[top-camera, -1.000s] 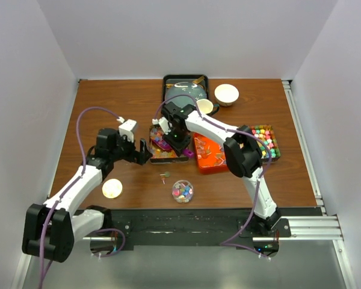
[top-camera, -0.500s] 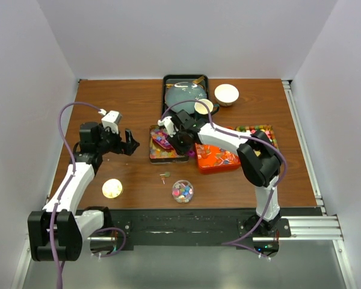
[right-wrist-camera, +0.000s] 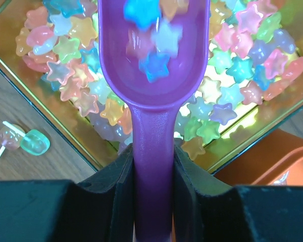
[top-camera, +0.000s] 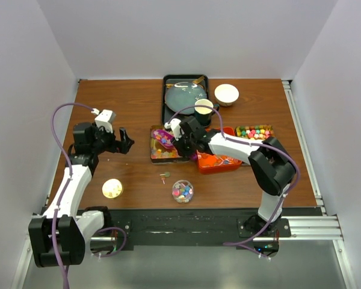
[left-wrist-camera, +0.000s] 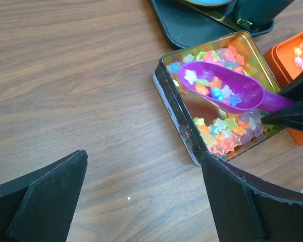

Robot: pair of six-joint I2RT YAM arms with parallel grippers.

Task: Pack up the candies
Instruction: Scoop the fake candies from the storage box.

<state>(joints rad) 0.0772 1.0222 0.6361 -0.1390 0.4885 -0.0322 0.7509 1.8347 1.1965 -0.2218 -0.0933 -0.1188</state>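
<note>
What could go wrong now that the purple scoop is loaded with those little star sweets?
1. The scoop is shallow and carries loose star candies. A tilt or jerk could spill them; two stray sweets already lie on the table.
2. The right pincer grips only the thin handle, so the scoop might twist in its hold.
3. If the load is meant for the small jar, its mouth looks narrow, so some could miss.

Purple scoop (left-wrist-camera: pixel 218 89) overhangs tin (left-wrist-camera: pixel 181 121); right gripper (right-wrist-camera: pixel 154 174) crowds it.
</note>
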